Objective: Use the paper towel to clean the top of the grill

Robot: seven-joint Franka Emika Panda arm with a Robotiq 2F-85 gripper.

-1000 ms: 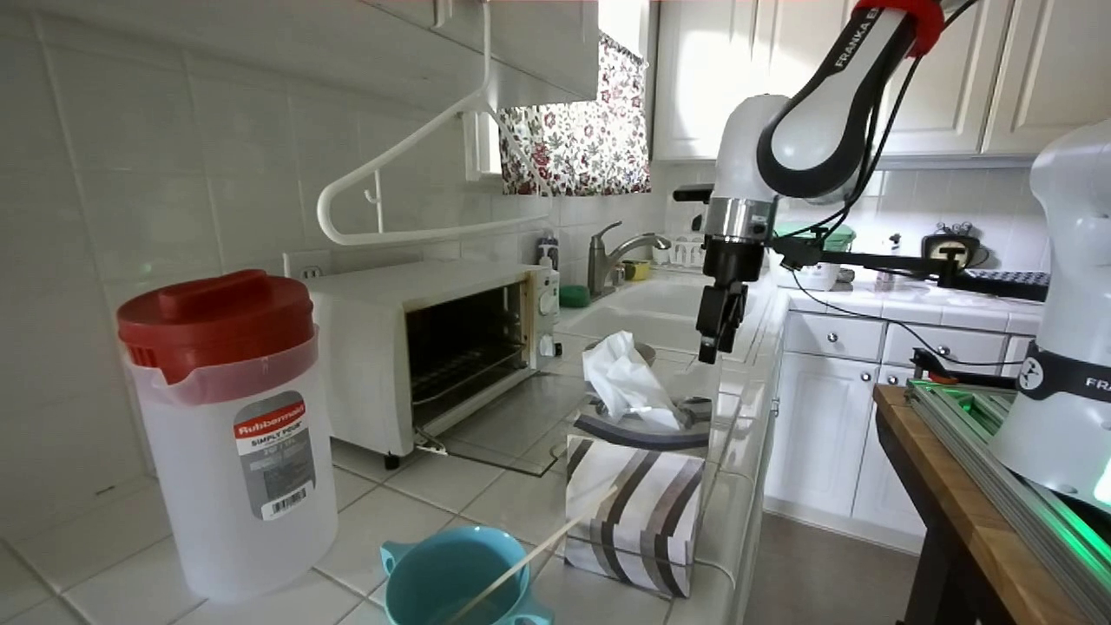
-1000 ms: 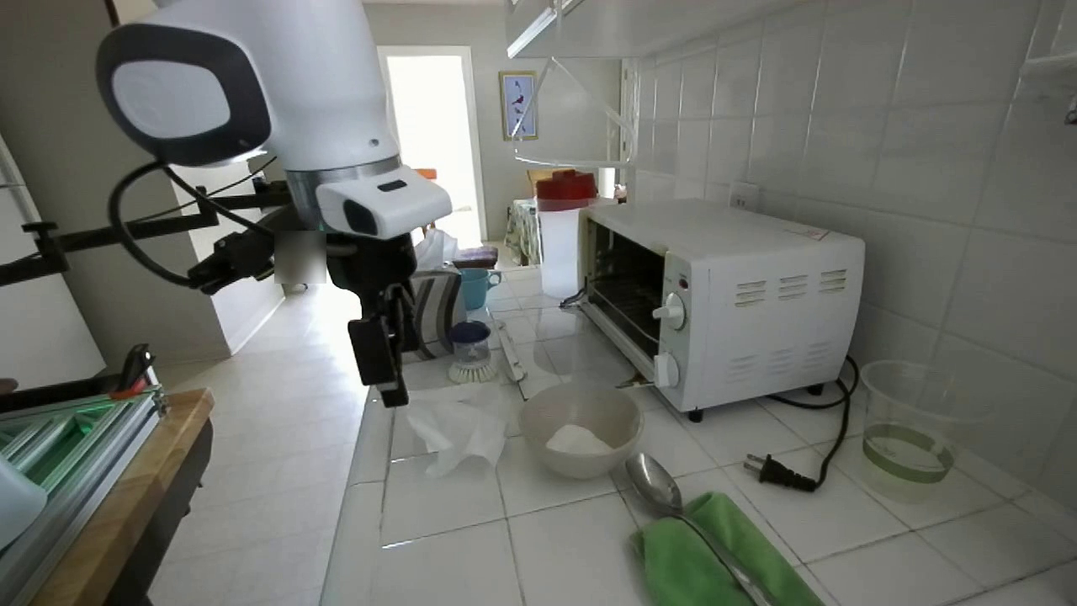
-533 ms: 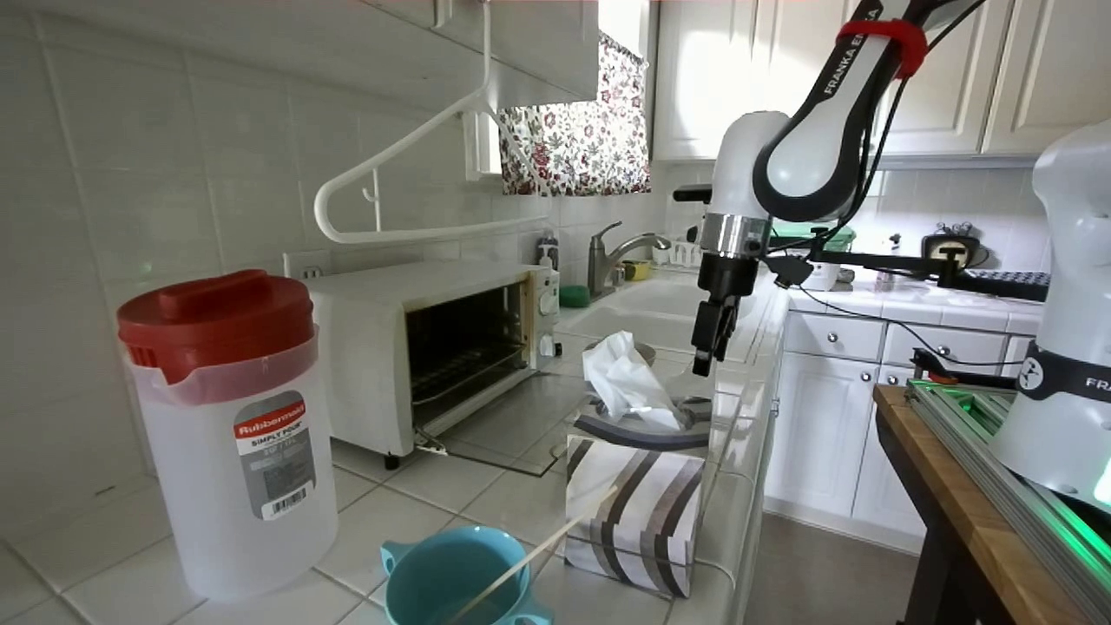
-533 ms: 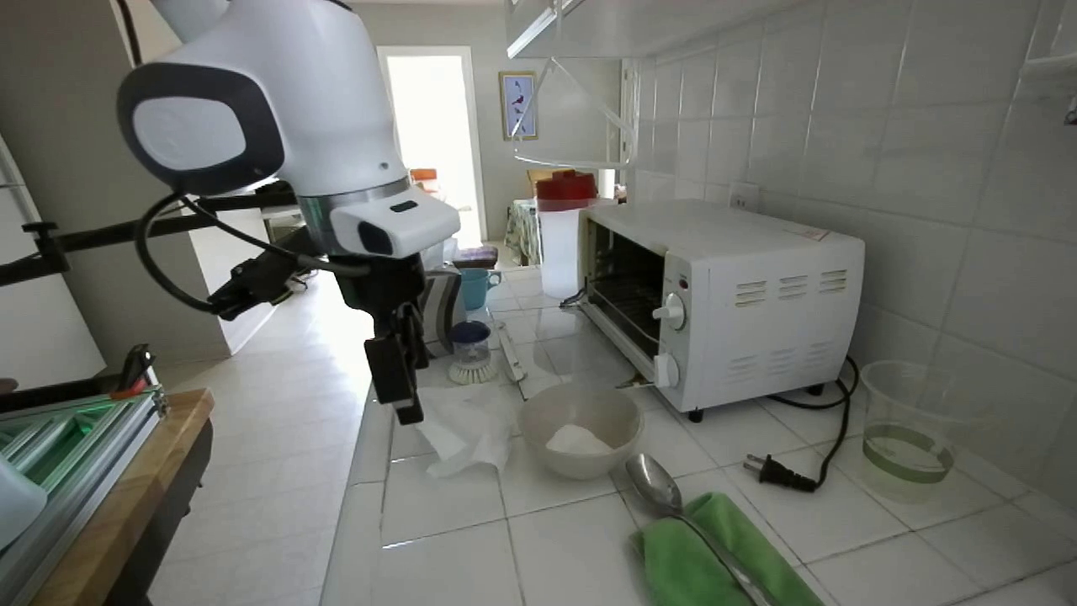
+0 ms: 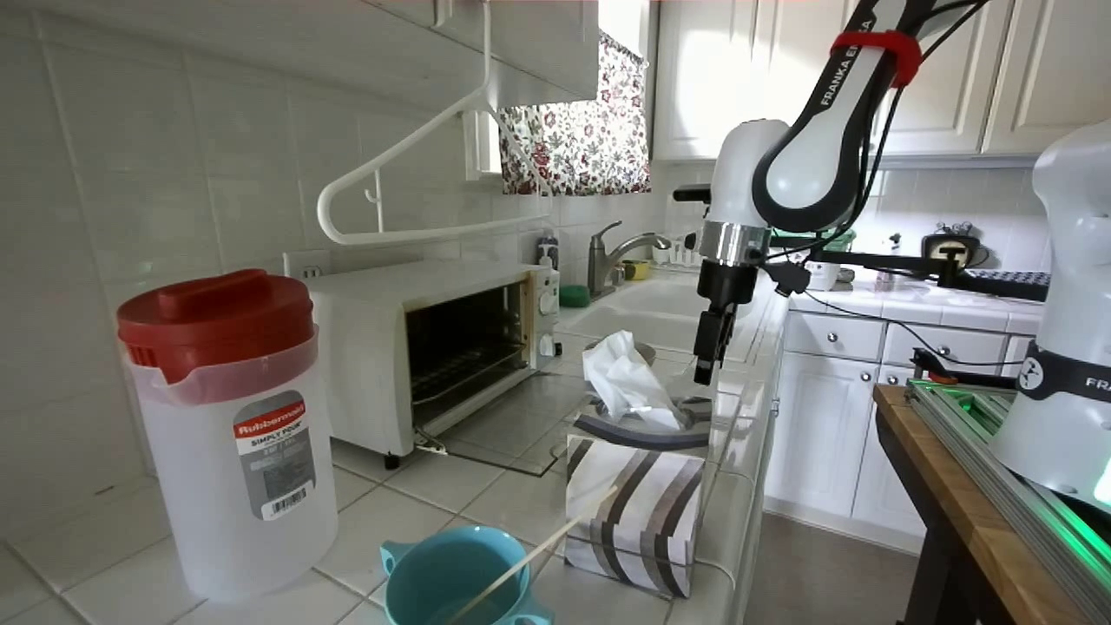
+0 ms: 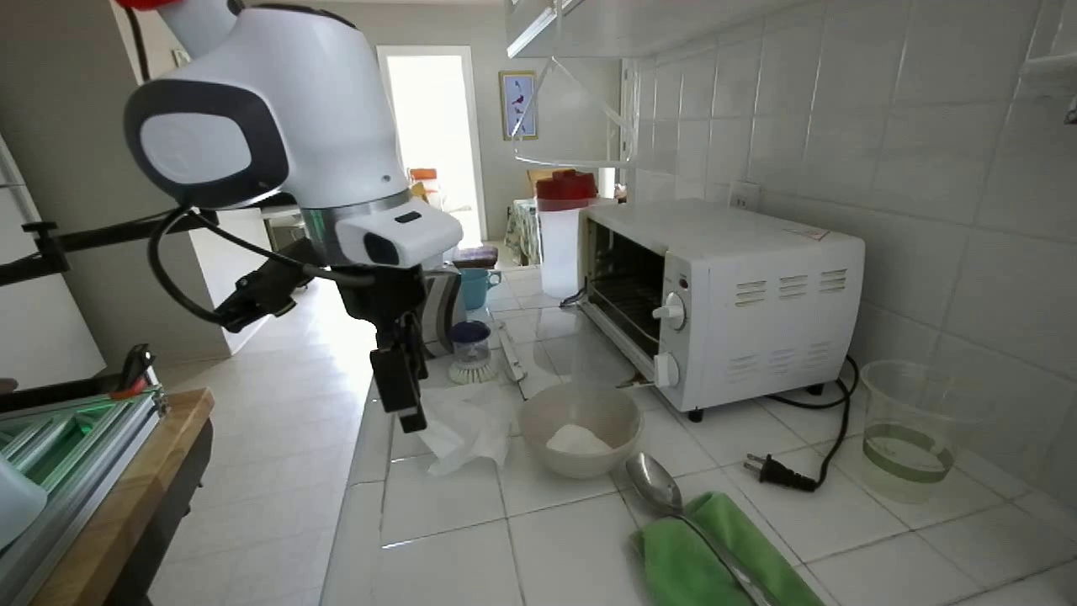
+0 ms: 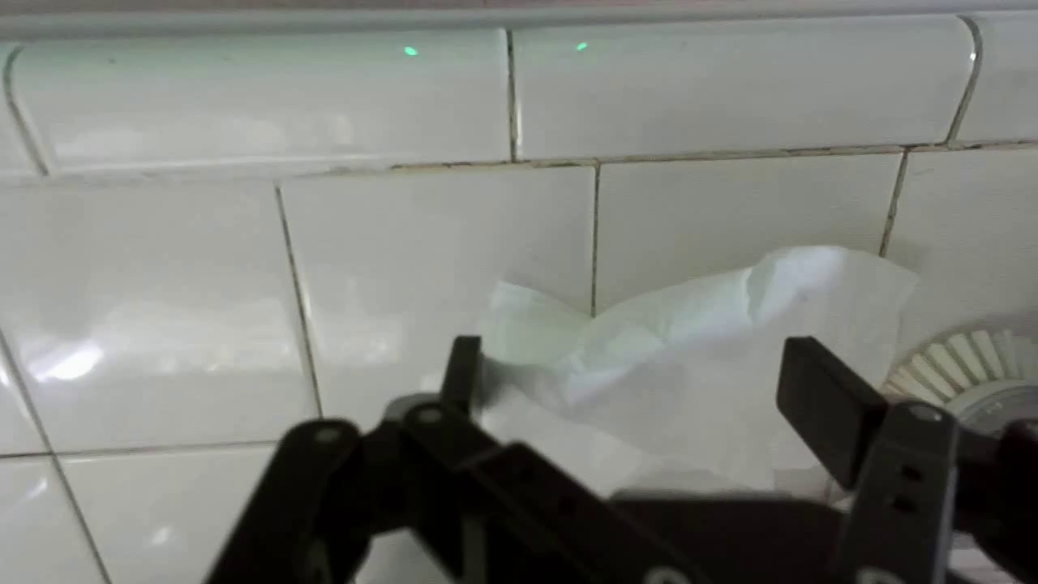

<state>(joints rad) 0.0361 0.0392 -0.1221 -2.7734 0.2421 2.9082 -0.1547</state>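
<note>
Counter: one grill, one paper towel

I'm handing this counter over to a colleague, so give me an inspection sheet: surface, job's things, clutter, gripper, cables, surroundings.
Surface: white tiled counter; grout dark in places.
Job's things: paper towel loose and creased on the counter; grill open in front.
Clutter: bowl, spoon across a green cloth, brush, blue cup, striped box, red-lidded pitcher, clear tub.
Gripper: open above the paper towel; contact cannot be judged.
Held object: nothing seen.
Cables: black cord beside the grill ends in a plug lying on the counter; another cable loops by the arm.
Surroundings: hanger above the counter, sink, floral curtain.
</note>
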